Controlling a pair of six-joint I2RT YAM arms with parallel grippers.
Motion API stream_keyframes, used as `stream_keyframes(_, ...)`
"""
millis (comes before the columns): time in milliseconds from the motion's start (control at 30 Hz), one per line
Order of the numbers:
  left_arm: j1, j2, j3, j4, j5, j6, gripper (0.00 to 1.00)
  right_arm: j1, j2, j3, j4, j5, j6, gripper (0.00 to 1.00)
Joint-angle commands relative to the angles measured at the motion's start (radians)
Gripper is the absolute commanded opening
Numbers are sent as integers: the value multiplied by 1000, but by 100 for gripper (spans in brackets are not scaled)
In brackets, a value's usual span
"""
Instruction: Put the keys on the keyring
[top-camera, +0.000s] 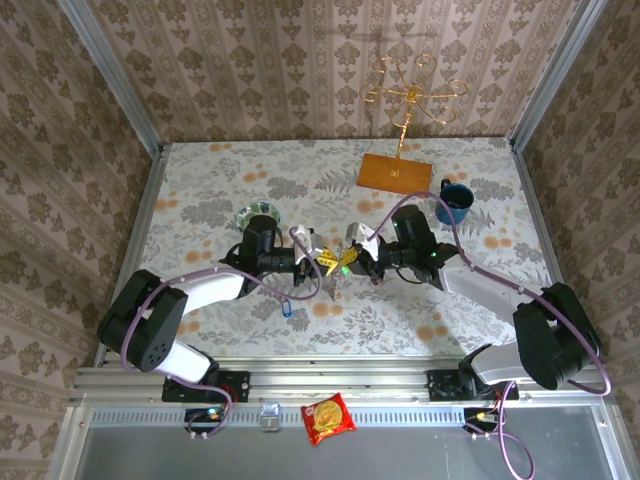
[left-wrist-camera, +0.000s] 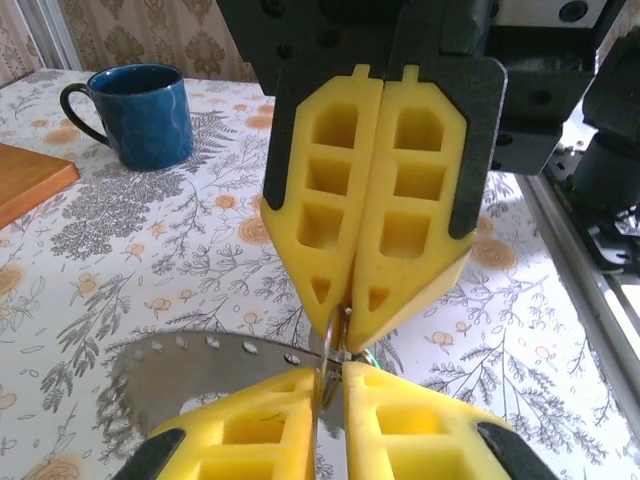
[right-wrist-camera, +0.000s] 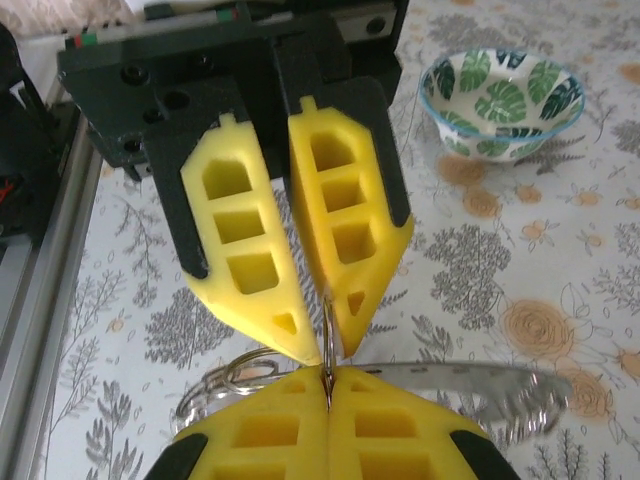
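My left gripper (top-camera: 326, 262) (left-wrist-camera: 335, 378) and right gripper (top-camera: 353, 262) (right-wrist-camera: 326, 378) meet tip to tip above the table's middle. The left is still closing and the right is shut on the keyring (left-wrist-camera: 331, 350) (right-wrist-camera: 327, 325), a thin metal split ring held edge-on between the yellow pads. A flat grey metal plate with a row of holes (left-wrist-camera: 200, 372) (right-wrist-camera: 480, 385) juts sideways from the ring, and further wire loops (right-wrist-camera: 225, 380) hang beside it. A sliver of green (left-wrist-camera: 370, 355) shows just behind the pads; I cannot tell whether it is the green key. The blue-headed key (top-camera: 287, 309) lies on the table under the left arm.
A green-leaf bowl (top-camera: 258, 215) (right-wrist-camera: 500, 100) sits behind the left gripper. A blue mug (top-camera: 455, 200) (left-wrist-camera: 140, 115), an orange board (top-camera: 395, 172) and a gold wire stand (top-camera: 410, 95) are at the back right. A red snack packet (top-camera: 328, 418) lies in front of the rail.
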Motion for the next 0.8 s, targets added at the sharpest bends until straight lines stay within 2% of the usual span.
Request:
stream_keyframes(0,-11,-26,51,-163,-6,117,14,27,12,81,-179,36,-112,0)
stream_keyframes(133,-11,-41,81,-212,-9,138,15,56,48,154,-298,104,-173,0)
stream_keyframes(333,-13,-49,130,-313,1,187,7,87,58,227,-404,126,-220,0)
stream_keyframes(400,-14,-53,139,-324,9,190,0,91,62,245,-420,124,-218,0)
stream_keyframes(467,-14,-59,135,-314,13,187,0,86,51,230,-381,127,-190,0)
stream_keyframes(500,-13,-61,132,-308,14,186,0,76,42,211,-346,127,-165,2)
stream_keyframes(567,-13,-66,116,-292,17,180,0,44,26,161,-265,102,-93,19)
stream_keyframes(633,-13,-69,102,-272,19,170,0,10,-17,119,-206,75,-35,27)
stream_keyframes(767,-13,-75,64,-190,22,132,0,-3,-33,59,-152,54,10,29)
